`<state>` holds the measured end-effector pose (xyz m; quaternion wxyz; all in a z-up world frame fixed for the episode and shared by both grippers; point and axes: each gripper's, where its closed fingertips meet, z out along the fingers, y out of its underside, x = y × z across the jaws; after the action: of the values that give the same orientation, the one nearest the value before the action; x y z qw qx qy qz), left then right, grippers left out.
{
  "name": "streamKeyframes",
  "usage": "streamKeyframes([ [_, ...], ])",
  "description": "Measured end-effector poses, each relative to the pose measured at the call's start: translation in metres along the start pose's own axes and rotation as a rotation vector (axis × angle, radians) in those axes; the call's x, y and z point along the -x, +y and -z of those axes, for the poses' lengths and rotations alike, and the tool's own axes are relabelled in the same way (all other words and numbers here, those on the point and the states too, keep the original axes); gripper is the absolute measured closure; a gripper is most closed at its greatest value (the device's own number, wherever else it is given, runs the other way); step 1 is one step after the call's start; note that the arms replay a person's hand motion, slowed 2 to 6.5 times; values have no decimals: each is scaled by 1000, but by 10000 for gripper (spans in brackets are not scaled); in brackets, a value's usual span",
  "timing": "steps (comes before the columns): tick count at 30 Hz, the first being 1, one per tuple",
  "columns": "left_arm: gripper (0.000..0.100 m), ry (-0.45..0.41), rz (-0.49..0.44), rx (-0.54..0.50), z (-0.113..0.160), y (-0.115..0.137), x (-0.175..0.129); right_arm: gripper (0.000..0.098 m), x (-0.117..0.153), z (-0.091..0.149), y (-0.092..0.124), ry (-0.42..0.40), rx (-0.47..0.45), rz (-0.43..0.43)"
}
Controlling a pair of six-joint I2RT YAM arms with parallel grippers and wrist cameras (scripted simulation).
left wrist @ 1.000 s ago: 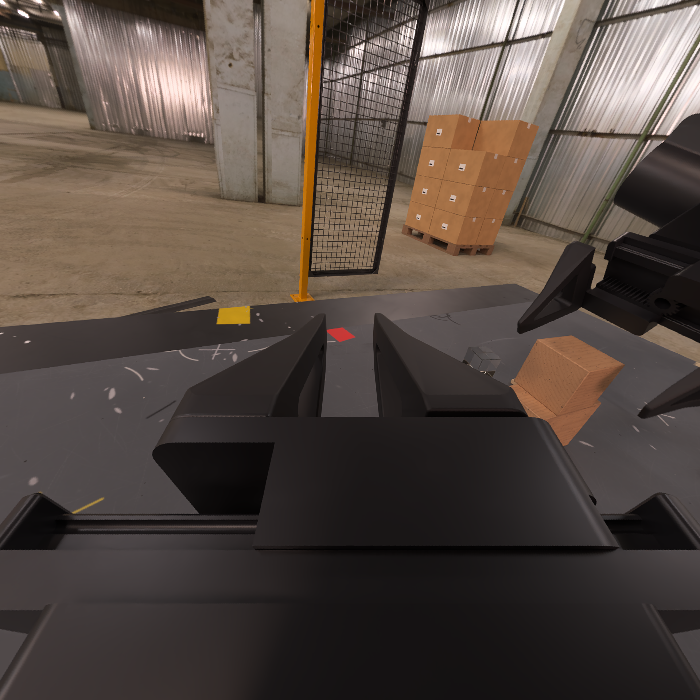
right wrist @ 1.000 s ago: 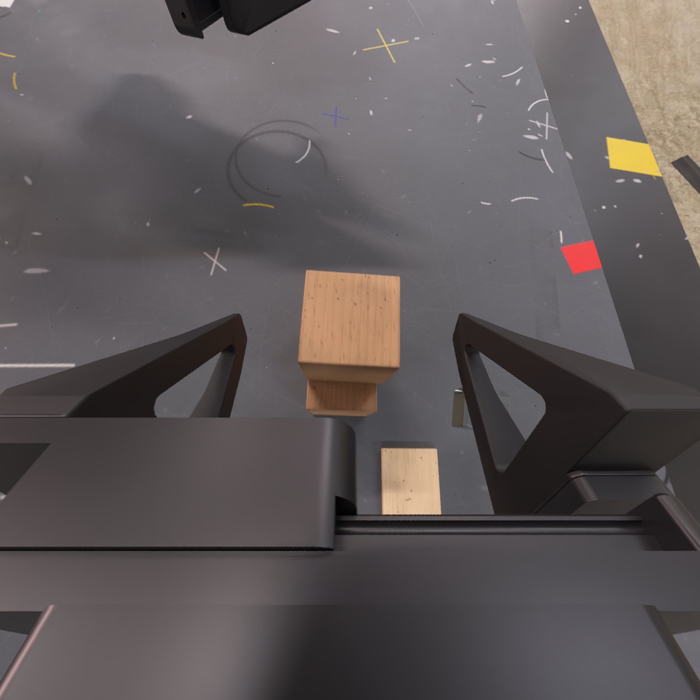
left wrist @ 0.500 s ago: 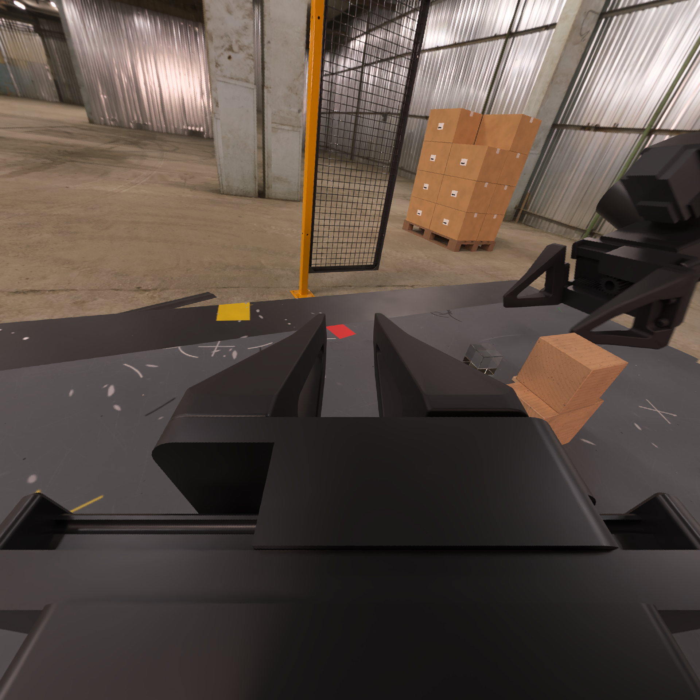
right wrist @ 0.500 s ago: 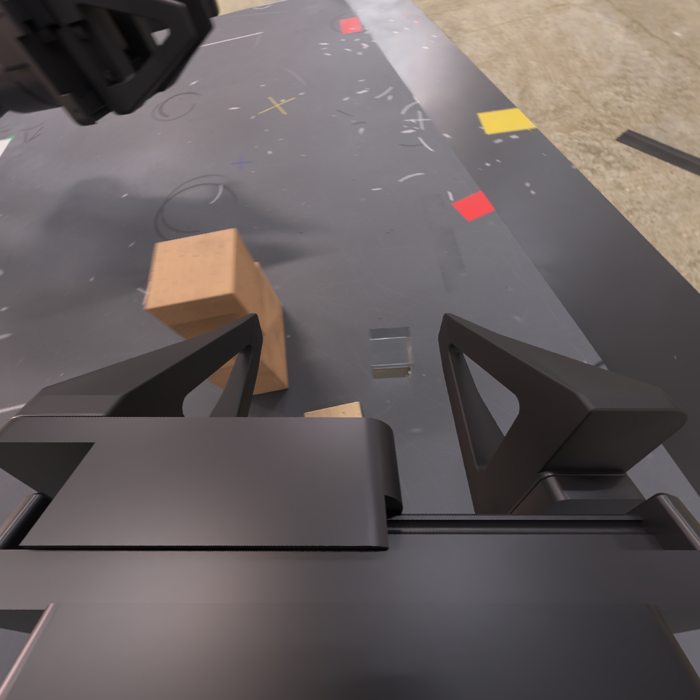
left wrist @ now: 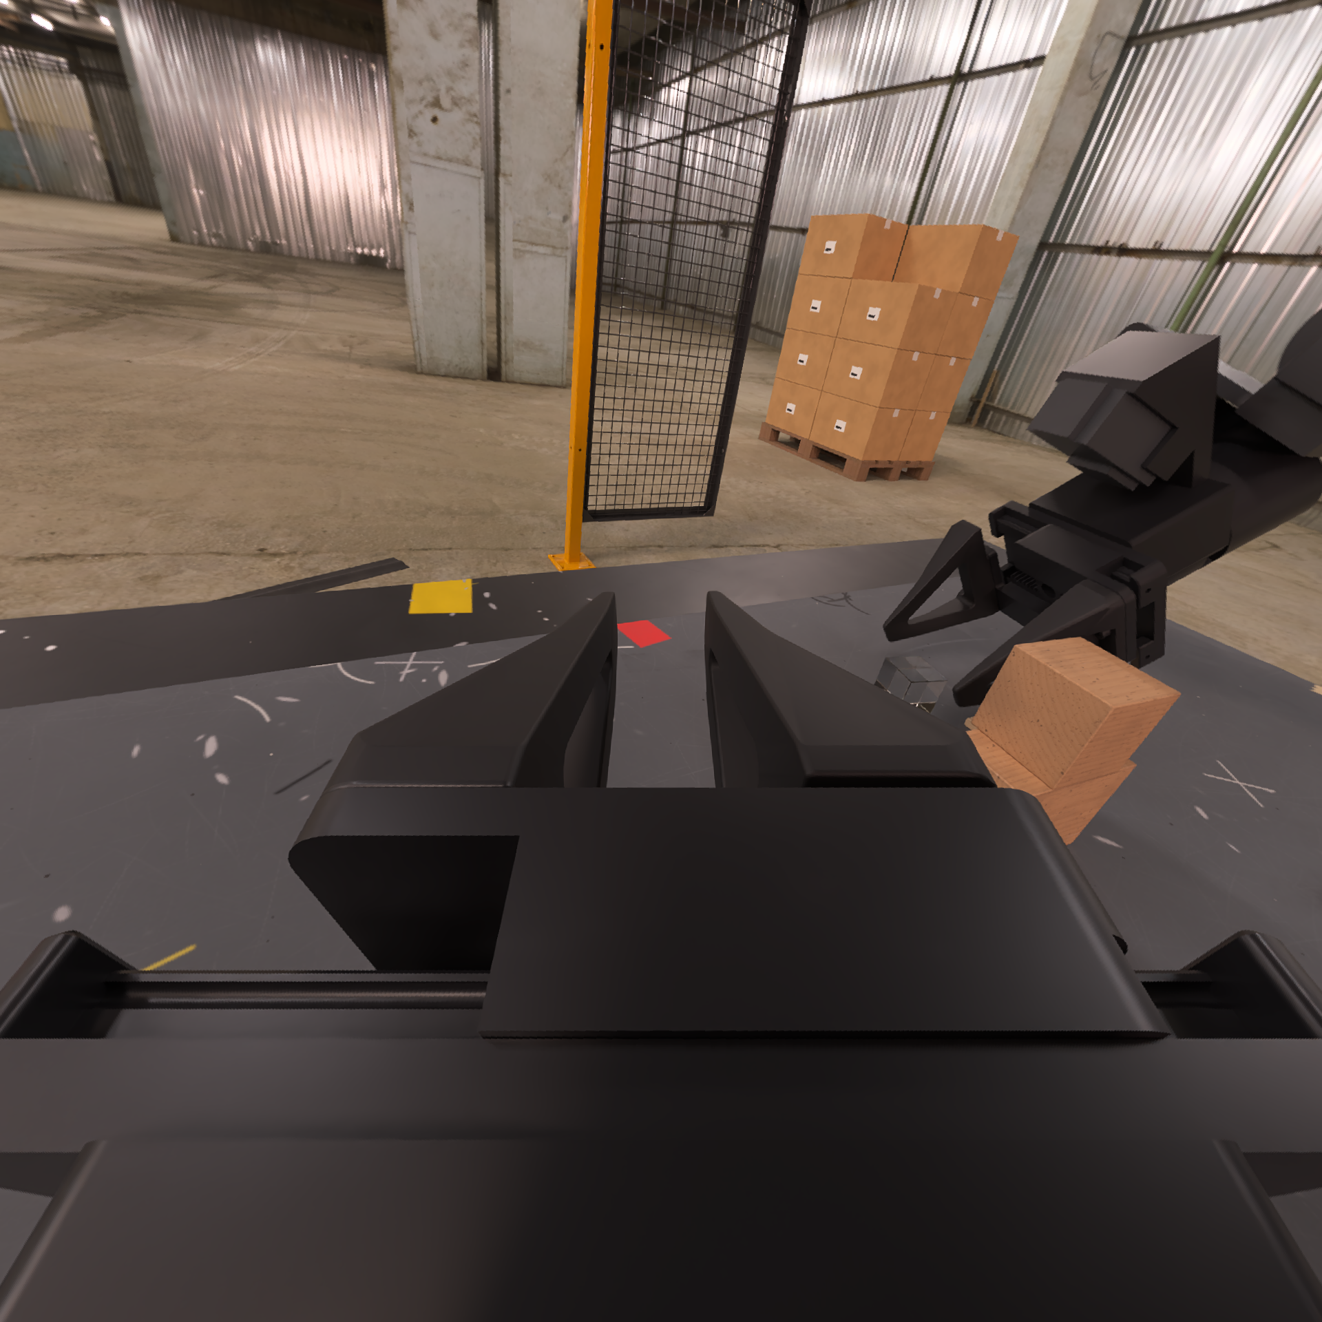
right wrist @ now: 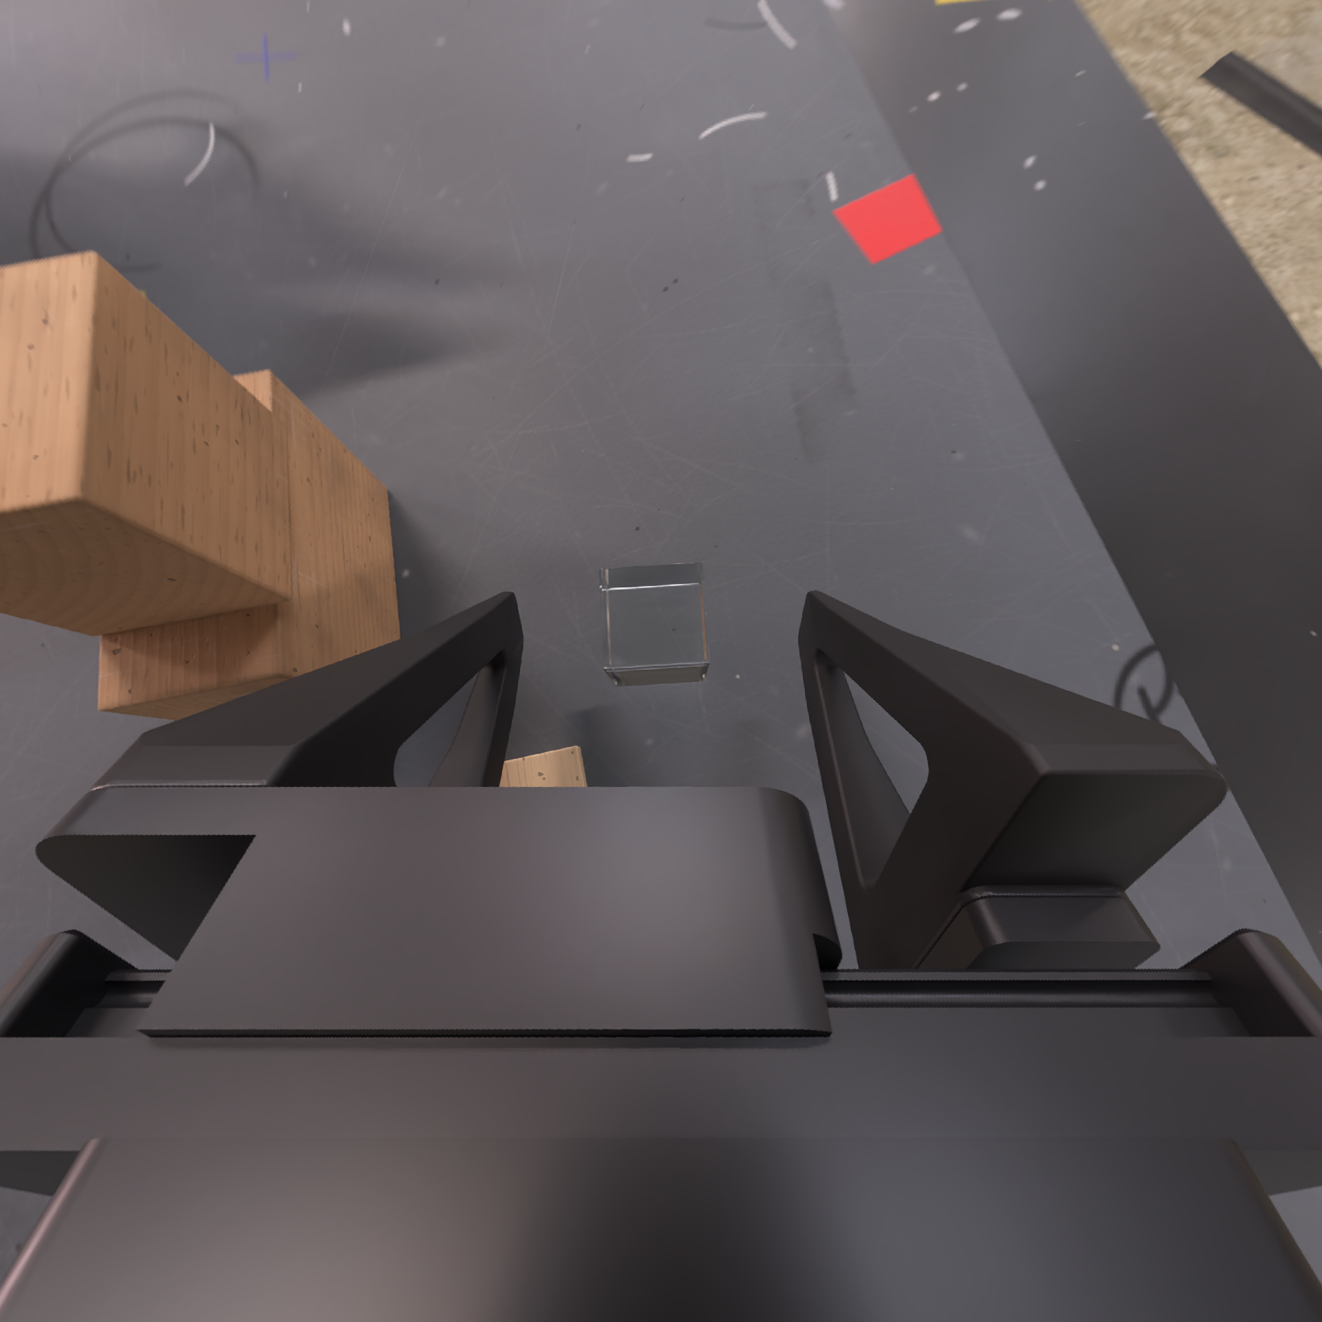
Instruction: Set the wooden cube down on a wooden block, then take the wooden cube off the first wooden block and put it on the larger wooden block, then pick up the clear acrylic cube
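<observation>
The wooden cube [right wrist: 107, 443] rests askew on the larger wooden block [right wrist: 322, 515]; both also show in the left wrist view, cube [left wrist: 1073, 708] on block [left wrist: 1059, 801]. A corner of the smaller wooden block [right wrist: 544, 767] shows behind my right gripper's body. The clear acrylic cube [right wrist: 654, 622] sits on the dark table, also visible in the left wrist view [left wrist: 910, 683]. My right gripper [right wrist: 662, 608] is open and low, one finger on each side of the clear cube, not touching it; it shows in the left wrist view [left wrist: 923, 665] too. My left gripper [left wrist: 659, 622] is empty, with its fingers close together.
A red patch [right wrist: 887, 218] and a yellow patch [left wrist: 440, 596] mark the table near its far edge [left wrist: 715, 565]. Beyond it stand an orange post with a mesh fence [left wrist: 679, 286] and stacked cardboard boxes on a pallet [left wrist: 880, 343].
My right gripper has swung from above the wooden stack over to the clear cube and come down around it, still open. The left gripper has not moved.
</observation>
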<state>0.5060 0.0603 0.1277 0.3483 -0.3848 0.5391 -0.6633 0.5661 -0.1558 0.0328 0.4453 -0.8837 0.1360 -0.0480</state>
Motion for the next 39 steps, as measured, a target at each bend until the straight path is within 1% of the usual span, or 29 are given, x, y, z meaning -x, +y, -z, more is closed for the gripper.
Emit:
streamKeyframes([
  [2, 793, 1, 0, -5, 0, -1, 0, 337, 2, -3, 3, -21, 46, 29],
  [5, 793, 2, 0, -12, 0, -3, 0, 390, 3, -9, 8, -28, 102, 63],
  [9, 793, 2, 1, -14, 0, -3, 0, 465, 4, -15, 13, -13, 134, 92],
  [18, 793, 1, 5, -14, 0, -4, 0, 627, 3, -18, 10, 9, 126, 133],
  [21, 793, 0, 7, -14, 0, -4, 1, 664, 2, -18, 8, 19, 119, 133],
  [24, 793, 0, 8, -14, 0, -4, 1, 717, 2, -18, 3, 25, 88, 114],
  [28, 792, -1, 11, -14, 0, -4, 1, 715, 4, -12, -9, 13, 38, 37],
  [32, 791, -1, 12, -12, 0, -3, 1, 715, 7, 2, -28, 13, -8, -47],
  [36, 791, -2, 13, 1, 0, 0, 2, 715, 20, 25, -61, -11, -82, -121],
  [39, 791, -2, 15, 14, 0, 3, 2, 715, 36, 42, -86, -42, -135, -142],
])
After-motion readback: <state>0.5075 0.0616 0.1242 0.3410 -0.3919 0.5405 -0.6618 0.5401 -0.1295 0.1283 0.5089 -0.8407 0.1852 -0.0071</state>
